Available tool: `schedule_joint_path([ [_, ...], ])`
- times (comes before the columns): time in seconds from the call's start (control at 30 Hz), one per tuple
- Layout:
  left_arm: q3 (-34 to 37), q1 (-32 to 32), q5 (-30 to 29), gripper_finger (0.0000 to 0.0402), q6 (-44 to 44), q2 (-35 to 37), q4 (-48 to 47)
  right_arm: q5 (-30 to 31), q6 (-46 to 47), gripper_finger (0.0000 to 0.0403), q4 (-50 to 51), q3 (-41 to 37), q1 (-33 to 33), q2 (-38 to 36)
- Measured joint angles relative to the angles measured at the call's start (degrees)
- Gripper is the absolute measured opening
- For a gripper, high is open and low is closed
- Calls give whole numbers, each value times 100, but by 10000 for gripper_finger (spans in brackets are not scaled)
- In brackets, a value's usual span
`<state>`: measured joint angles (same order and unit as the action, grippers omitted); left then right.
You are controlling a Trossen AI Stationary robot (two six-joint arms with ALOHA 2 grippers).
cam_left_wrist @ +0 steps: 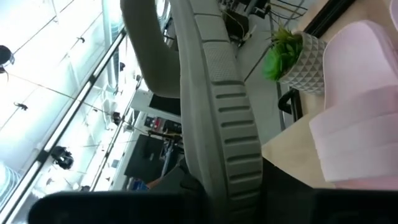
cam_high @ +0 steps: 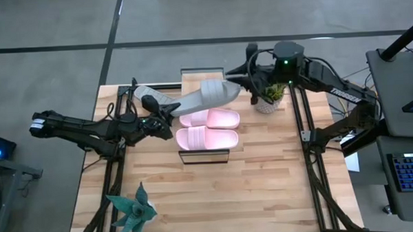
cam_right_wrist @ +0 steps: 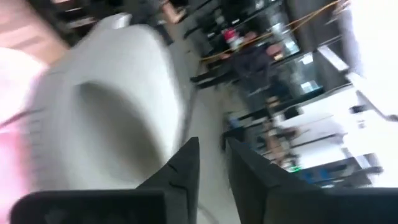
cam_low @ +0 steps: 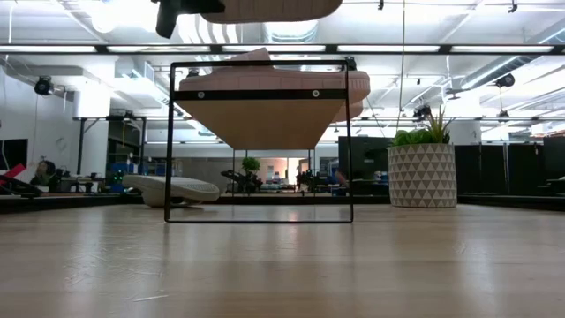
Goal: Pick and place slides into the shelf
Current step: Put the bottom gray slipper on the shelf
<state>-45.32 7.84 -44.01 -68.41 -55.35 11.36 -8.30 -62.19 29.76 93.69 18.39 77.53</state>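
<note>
Left gripper: we see the left gripper (cam_high: 166,114) at the left end of the shelf, closed on the heel end of a grey slide (cam_high: 207,95); in the left wrist view the ribbed sole (cam_left_wrist: 224,118) runs straight out from between its fingers.
Grey slide in the air: we find it held above the shelf (cam_high: 204,156), lying across the far part of the rack, toe end toward the right arm. In the low view it hangs above the shelf top (cam_low: 265,9).
Right gripper: we locate the right gripper (cam_high: 241,82) at the toe end of the same grey slide. In the right wrist view its two dark fingers (cam_right_wrist: 180,168) stand a narrow gap apart, beside the slide (cam_right_wrist: 118,99), with nothing between them that we can see.
Pink slides: we count two pale pink slides (cam_high: 207,138) side by side on the shelf's plank top, one (cam_high: 211,118) farther back than the other.
Second grey slide: it lies on the table (cam_high: 216,198) left of the shelf (cam_low: 172,188), behind the left arm in the high view.
Potted plant: a plant in a white patterned pot (cam_high: 269,98) stands right of the shelf.
Second plant: a spiky green plant (cam_high: 132,211) sits at the table's near left corner.
</note>
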Motion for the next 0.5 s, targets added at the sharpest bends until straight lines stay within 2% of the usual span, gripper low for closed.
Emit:
schedule_joint_path([
  [0.23,0,-2,-137,32,-113,0,10,-48,438,120,1381,487,-17,7],
  [0.5,0,0,-207,32,-109,-3,128,-54,474,176,1891,617,-170,10],
])
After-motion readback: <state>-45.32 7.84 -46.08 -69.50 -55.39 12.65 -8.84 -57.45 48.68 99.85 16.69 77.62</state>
